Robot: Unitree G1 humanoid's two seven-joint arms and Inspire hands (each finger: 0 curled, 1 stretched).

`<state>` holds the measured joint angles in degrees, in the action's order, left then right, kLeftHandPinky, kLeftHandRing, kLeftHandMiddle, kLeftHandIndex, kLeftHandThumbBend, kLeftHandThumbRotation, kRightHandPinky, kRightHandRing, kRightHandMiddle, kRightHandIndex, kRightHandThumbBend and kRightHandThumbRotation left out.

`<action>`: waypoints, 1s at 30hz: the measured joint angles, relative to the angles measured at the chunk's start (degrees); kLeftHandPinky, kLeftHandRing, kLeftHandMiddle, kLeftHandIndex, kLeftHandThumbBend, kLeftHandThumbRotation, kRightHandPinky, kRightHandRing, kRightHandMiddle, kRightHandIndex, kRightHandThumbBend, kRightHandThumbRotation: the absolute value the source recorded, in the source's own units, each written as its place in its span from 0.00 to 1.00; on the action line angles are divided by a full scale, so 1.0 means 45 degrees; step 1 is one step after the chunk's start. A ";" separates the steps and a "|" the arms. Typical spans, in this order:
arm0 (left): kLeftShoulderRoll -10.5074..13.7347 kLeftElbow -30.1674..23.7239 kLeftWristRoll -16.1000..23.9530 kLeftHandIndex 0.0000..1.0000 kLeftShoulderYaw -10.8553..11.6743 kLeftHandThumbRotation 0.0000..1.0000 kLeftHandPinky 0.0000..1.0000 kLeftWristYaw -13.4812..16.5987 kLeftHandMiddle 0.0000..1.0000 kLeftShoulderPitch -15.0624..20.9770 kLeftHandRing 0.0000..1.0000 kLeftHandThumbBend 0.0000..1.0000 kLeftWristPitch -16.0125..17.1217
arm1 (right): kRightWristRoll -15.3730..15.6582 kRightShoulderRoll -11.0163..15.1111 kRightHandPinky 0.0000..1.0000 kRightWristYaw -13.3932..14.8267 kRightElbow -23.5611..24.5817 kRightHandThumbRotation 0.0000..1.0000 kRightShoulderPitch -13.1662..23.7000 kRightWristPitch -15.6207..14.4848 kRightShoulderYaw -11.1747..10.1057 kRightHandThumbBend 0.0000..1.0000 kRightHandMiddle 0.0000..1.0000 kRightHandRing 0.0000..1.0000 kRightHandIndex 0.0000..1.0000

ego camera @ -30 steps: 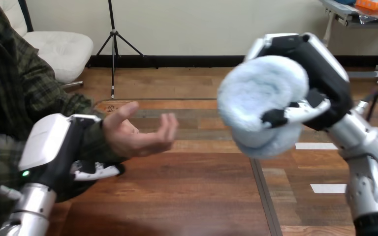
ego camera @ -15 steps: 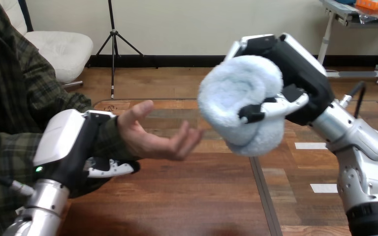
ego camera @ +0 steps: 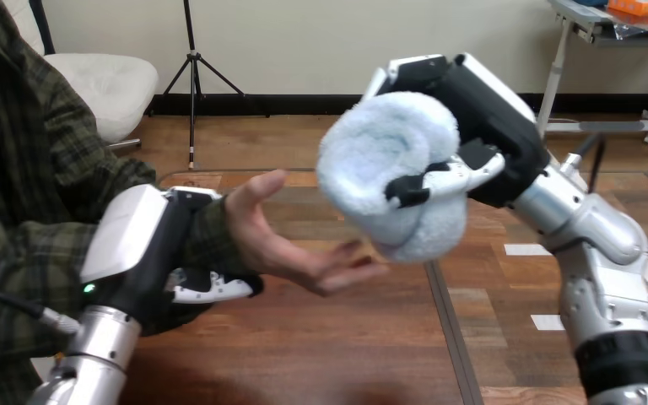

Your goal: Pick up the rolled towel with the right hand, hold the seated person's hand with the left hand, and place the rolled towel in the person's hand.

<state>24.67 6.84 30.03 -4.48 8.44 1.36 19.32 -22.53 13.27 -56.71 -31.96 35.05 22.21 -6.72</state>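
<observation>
My right hand [ego camera: 481, 118] is shut on the rolled towel [ego camera: 388, 169], a pale blue fluffy roll held up in the air at the centre right. Its lower edge hangs just above the fingertips of the person's hand [ego camera: 295, 249], which lies palm up and open at the centre left. My left hand [ego camera: 148, 253] is curled round the person's wrist from the near side, with its thumb under the green plaid sleeve.
The wooden table [ego camera: 329, 354] spreads below both hands. The person's sleeved arm [ego camera: 42, 194] comes in from the left side.
My right hand has carried the towel left and slightly down, nearer the person's palm. My left hand has drawn the person's wrist to the right, and the person's fingers have opened flatter.
</observation>
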 measured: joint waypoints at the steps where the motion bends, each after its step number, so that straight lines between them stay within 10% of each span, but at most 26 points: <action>1: -0.0056 -0.0074 0.0001 0.34 -0.0022 0.00 0.22 -0.0015 0.34 -0.0019 0.27 0.83 -0.0012 | 0.0021 -0.0040 0.13 -0.0046 -0.0119 0.00 0.0061 0.0117 0.0017 0.75 0.24 0.19 0.27; 30: -0.0991 -0.1241 0.0224 0.35 -0.0364 0.00 0.21 -0.0027 0.33 -0.0355 0.26 0.84 0.0053 | 0.0322 -0.1399 0.12 -0.1062 -0.2176 0.00 0.0983 0.1758 0.0529 0.74 0.23 0.17 0.26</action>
<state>20.21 1.26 31.04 -6.12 8.32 -0.24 19.55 -21.08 6.98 -61.49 -41.75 39.48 30.12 -4.34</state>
